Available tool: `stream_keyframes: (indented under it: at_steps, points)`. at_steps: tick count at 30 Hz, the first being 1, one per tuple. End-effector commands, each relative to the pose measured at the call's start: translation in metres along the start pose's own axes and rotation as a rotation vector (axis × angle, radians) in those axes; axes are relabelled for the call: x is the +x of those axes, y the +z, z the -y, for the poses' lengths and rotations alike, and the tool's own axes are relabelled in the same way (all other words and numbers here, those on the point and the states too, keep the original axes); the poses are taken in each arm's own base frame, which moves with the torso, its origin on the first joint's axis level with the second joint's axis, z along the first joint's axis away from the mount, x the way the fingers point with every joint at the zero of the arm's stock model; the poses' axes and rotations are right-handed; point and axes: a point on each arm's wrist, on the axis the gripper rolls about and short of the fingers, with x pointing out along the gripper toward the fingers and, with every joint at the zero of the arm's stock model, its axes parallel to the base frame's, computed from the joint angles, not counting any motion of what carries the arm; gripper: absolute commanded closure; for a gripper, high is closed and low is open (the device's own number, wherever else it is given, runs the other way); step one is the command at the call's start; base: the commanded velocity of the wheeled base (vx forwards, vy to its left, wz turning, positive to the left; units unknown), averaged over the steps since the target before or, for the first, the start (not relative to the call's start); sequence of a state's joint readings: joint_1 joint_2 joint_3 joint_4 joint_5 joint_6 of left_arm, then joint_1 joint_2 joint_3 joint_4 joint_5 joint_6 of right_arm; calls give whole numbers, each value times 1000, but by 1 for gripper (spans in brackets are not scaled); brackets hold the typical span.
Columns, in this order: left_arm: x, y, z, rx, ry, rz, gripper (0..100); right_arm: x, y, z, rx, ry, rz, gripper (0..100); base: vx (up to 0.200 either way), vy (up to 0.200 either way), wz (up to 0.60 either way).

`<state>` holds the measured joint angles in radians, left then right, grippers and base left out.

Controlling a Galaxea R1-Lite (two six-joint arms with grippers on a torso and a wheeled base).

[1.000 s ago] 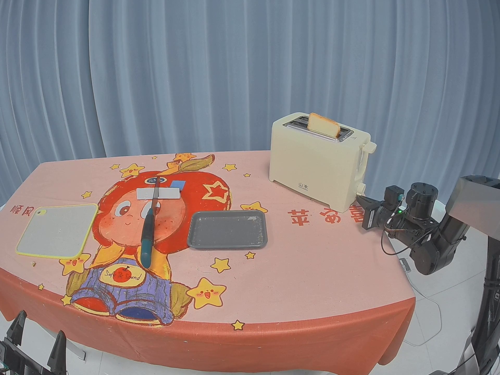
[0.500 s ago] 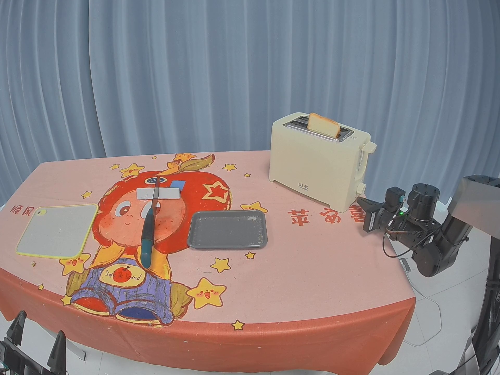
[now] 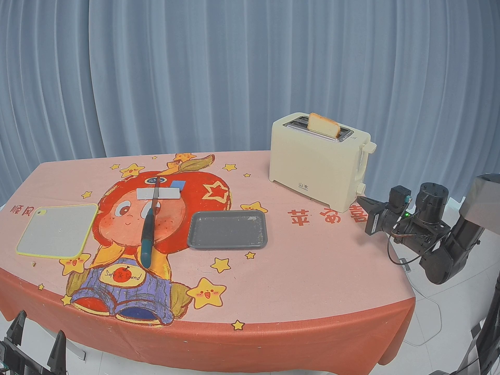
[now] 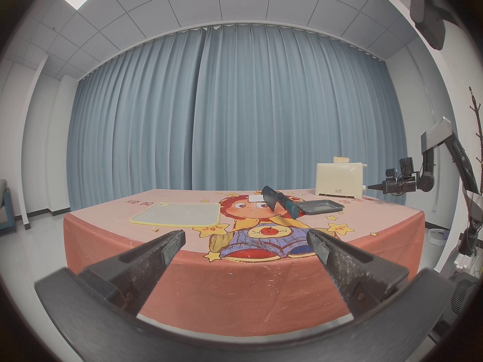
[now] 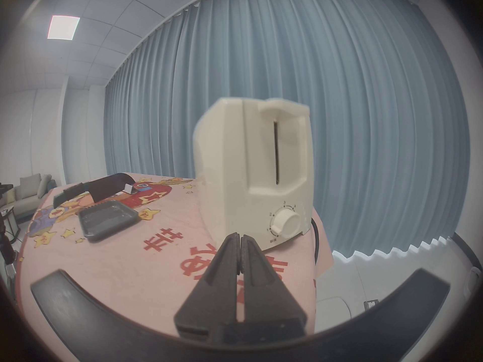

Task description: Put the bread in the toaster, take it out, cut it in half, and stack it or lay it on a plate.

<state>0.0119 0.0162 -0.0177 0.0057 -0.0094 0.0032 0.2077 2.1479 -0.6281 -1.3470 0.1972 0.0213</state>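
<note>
The right hand (image 3: 360, 200), clenched empty, is held with the cream plastic toaster (image 3: 317, 165) just ahead, its tan bread slice (image 3: 323, 125) raised above, seemingly for removal

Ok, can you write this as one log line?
bread: sticking up from toaster | right gripper: shut, by toaster's dial end | left gripper: open, facing table

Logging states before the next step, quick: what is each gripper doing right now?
Left gripper: open, holding nothing.
Right gripper: shut, empty, pointing at the toaster from its dial end.
</note>
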Motion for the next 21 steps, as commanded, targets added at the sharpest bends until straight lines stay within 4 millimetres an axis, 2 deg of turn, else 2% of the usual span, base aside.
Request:
stream_keyframes:
  at_steps: [1,15,21]
  points:
    - [0,-5,0,0,1,-2,0,-23,32,-15,-19,31,75,100,0,0,0]
    - [0,-5,0,0,1,-2,0,-46,73,-19,-46,35,213,100,0,0,0]
    - [0,-5,0,0,1,-2,0,-47,86,-15,-52,23,268,100,0,0,0]
